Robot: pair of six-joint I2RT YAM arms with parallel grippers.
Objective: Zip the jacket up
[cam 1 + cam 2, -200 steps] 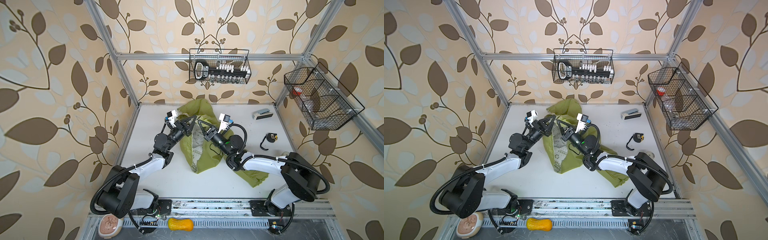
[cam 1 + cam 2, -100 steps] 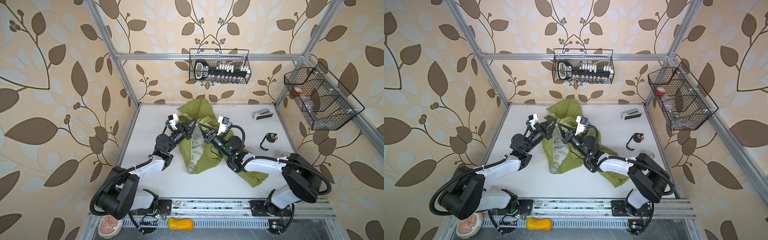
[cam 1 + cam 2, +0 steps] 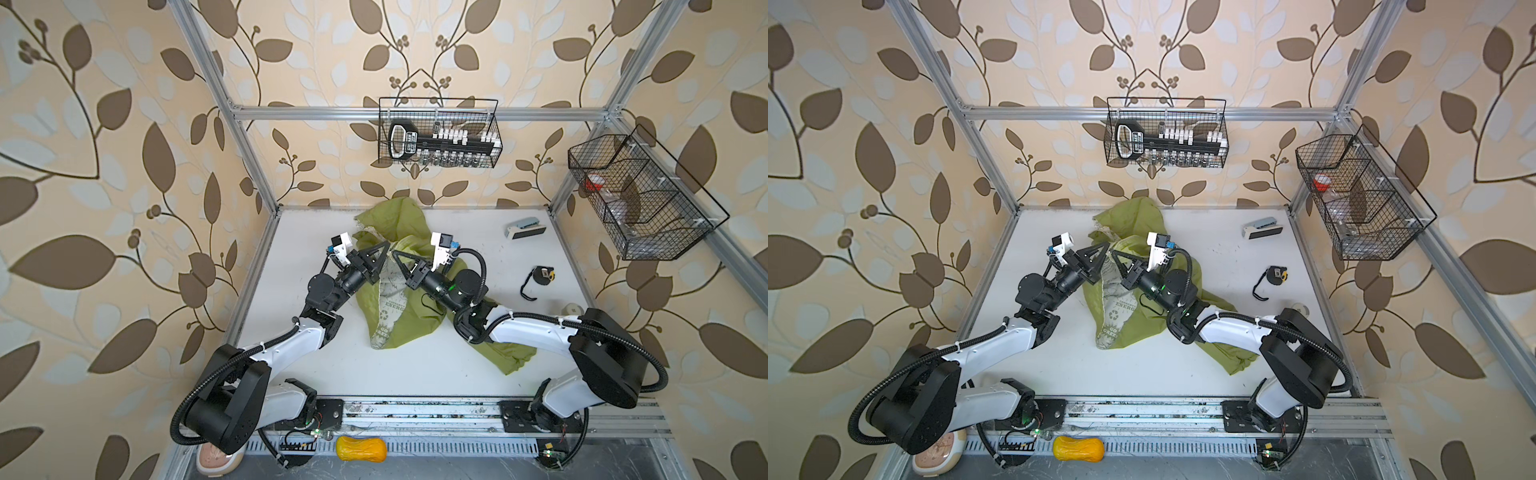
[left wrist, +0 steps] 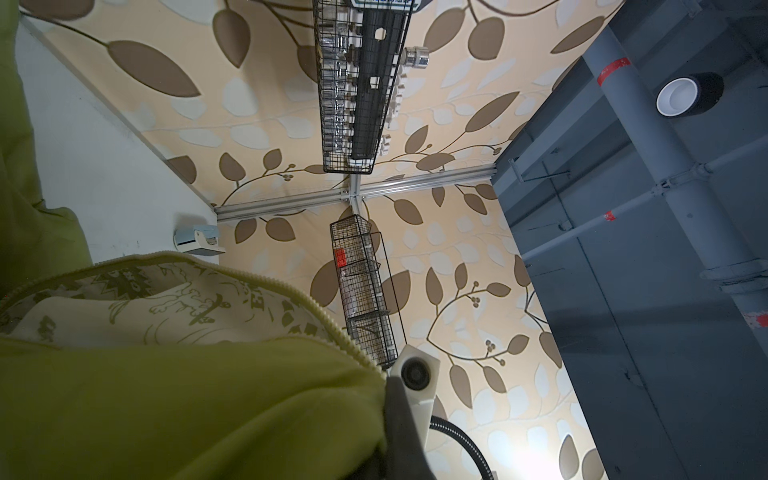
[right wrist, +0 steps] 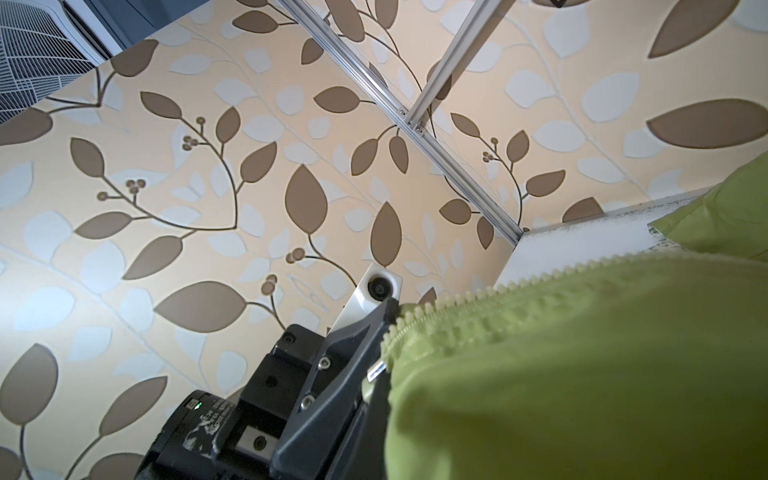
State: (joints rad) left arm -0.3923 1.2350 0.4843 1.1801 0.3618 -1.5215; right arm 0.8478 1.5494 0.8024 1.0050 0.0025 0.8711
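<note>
1. Although the jacket [image 3: 415, 324] lies crumpled mid-worktop [image 3: 436, 374], its open front is lifted, with the printed lining showing.
2. The left gripper [image 3: 385, 248] and right gripper [image 3: 395, 253], tips close together, each pinch a toothed zipper edge.
3. In both wrist views green fabric hides that arm's own fingertips.

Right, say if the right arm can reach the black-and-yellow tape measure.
Not yet, probably: the tape measure lies in the open, but the right gripper is shut on the olive fabric jacket.
</note>
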